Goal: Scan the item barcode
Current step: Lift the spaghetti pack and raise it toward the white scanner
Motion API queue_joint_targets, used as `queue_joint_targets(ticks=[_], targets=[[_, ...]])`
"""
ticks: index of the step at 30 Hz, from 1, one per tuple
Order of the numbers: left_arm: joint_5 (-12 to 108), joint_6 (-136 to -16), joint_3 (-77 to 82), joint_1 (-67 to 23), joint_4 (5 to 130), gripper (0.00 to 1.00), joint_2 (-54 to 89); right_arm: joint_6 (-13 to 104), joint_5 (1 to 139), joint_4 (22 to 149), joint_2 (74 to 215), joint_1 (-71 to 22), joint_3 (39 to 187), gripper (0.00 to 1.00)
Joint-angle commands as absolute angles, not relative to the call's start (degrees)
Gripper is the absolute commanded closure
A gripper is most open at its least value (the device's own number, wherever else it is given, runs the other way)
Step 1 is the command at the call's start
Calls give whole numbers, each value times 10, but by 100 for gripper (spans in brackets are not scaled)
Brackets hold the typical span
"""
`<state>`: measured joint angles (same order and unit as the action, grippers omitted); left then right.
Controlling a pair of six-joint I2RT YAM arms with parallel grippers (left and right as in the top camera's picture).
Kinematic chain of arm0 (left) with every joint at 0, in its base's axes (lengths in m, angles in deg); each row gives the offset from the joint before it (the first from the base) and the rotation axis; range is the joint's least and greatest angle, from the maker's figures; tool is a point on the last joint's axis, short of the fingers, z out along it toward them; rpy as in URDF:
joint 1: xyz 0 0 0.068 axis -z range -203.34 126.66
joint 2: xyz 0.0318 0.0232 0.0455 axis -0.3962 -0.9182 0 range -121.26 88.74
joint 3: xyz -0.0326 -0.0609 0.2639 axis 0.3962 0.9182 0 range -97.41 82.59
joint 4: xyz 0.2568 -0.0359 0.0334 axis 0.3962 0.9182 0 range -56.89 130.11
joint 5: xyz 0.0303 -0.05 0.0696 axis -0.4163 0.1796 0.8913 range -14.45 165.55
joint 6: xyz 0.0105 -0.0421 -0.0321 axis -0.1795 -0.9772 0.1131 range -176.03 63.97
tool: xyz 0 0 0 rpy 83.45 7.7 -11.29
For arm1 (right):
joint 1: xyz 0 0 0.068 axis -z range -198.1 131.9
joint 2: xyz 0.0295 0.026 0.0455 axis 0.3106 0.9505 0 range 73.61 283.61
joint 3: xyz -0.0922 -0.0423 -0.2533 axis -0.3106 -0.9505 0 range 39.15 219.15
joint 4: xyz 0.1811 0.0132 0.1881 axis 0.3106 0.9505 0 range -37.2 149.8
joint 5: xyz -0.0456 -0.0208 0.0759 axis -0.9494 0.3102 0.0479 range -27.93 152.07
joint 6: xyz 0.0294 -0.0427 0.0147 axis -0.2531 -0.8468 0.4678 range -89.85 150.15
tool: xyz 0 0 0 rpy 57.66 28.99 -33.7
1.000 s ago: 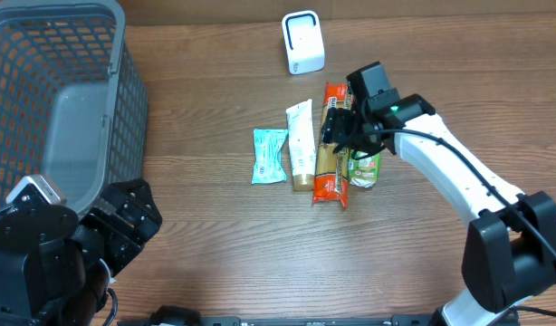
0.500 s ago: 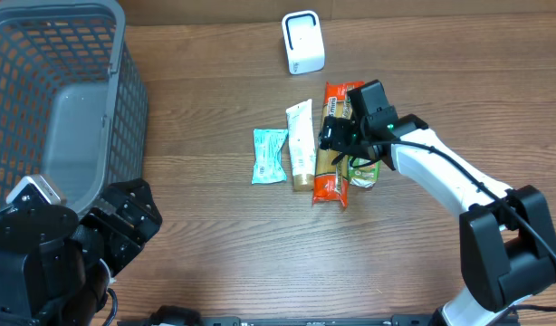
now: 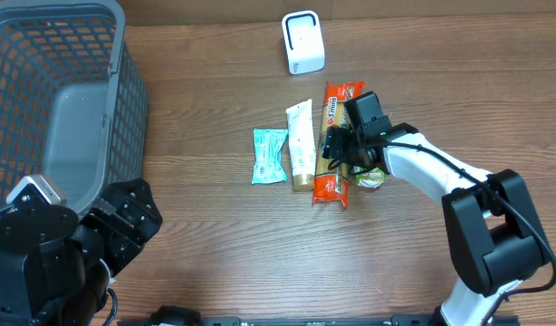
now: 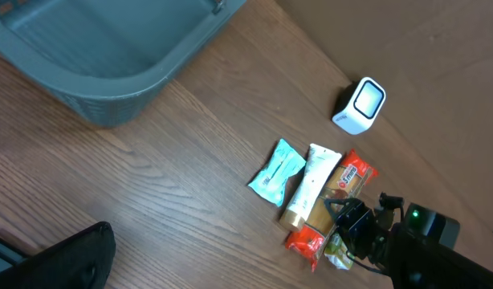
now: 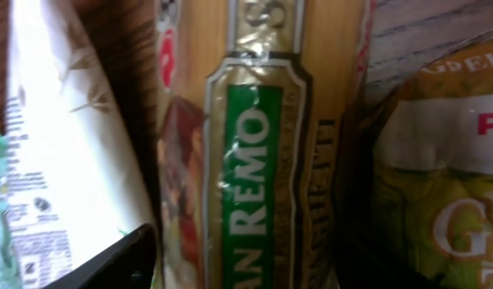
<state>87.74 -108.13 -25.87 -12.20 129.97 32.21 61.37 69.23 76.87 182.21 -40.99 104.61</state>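
At six o'clock of the scanner (image 3: 302, 42), the right hand (image 3: 337, 152) has sunk lower onto the spaghetti pack (image 3: 330, 187), fingers straddling it, grip unclear; left hand (image 3: 124, 219) spread.

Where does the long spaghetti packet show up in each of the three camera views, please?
Overhead: the spaghetti packet lies just right of centre, its middle hidden under the right gripper.
Left wrist: the packet is at the lower right, slanting.
Right wrist: the packet fills the centre, running top to bottom.
Shared landmark: the white tube lies along its left side in every view.
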Motion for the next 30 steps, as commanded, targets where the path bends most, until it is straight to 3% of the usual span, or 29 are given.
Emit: queue_joint_targets(ticks=[1, 6, 10, 14, 17, 22, 30], targets=[[876, -1073, -262, -127, 1299, 0, 321, 650, 620, 781, 1851, -409, 1039, 30], [876, -1073, -262, -127, 1299, 1, 321, 659, 644, 775, 1856, -407, 1040, 44], [876, -1073, -262, -127, 1299, 0, 321, 659, 676, 781, 1853, -406, 1048, 65], [876, -1073, -262, -127, 1299, 0, 321, 660, 684, 829, 1841, -392, 1084, 75], [876, -1073, -262, -127, 1299, 0, 321, 660, 706, 887, 1826, -372, 1123, 96], [876, -1073, -262, -127, 1299, 0, 321, 657, 810, 943, 1816, -336, 1154, 96], [876, -1073, -262, -127, 1299, 0, 321, 587, 1120, 925, 1816, -283, 1154, 96]])
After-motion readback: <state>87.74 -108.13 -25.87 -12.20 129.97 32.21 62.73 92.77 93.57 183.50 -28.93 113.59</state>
